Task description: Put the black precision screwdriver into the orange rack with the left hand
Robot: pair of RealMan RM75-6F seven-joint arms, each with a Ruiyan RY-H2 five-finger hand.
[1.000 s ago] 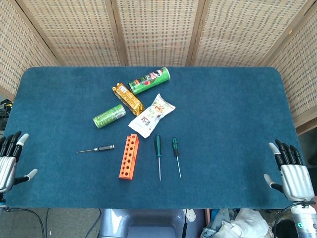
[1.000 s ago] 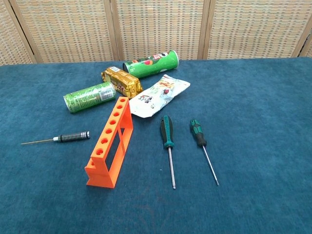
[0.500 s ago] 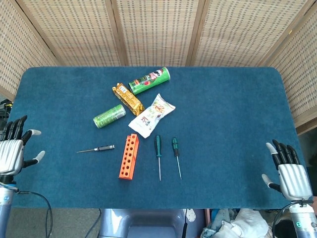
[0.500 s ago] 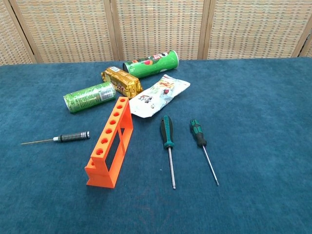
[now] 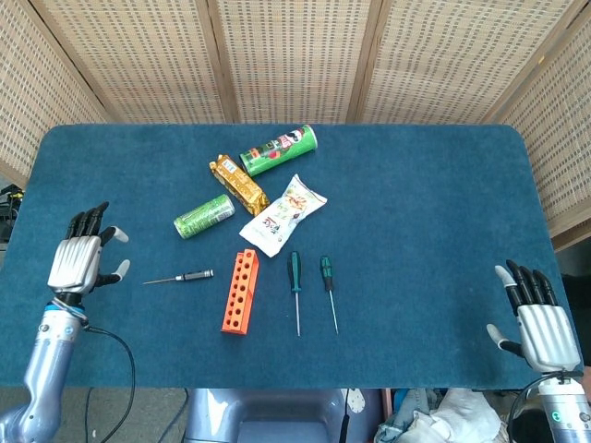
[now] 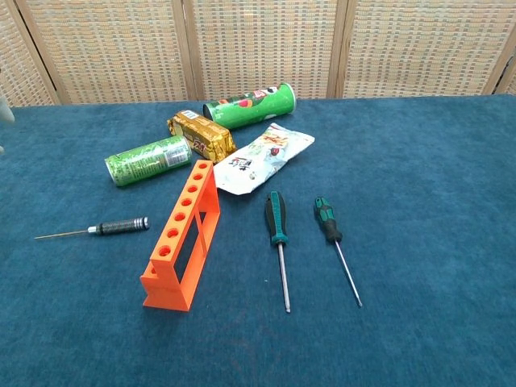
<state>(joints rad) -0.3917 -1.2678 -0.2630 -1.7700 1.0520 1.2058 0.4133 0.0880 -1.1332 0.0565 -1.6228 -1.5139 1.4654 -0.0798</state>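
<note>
The black precision screwdriver (image 5: 181,277) (image 6: 105,228) lies flat on the blue table, thin tip pointing left, just left of the orange rack (image 5: 239,291) (image 6: 181,236). The rack stands upright with a row of empty holes on top. My left hand (image 5: 81,258) hovers open over the table's left part, fingers spread, a short way left of the screwdriver's tip. My right hand (image 5: 537,318) is open at the table's front right corner, far from everything. The chest view shows only a pale sliver at its left edge, too little to name.
Two green-handled screwdrivers (image 5: 295,288) (image 5: 327,289) lie right of the rack. Behind it are a green can (image 5: 204,215), a gold snack pack (image 5: 238,184), a white snack bag (image 5: 284,214) and a green chip tube (image 5: 278,149). Wicker screens stand behind the table.
My left hand has moved from the table's left edge inward to the right, toward the screwdriver. The right hand barely shifted. No object has moved.
</note>
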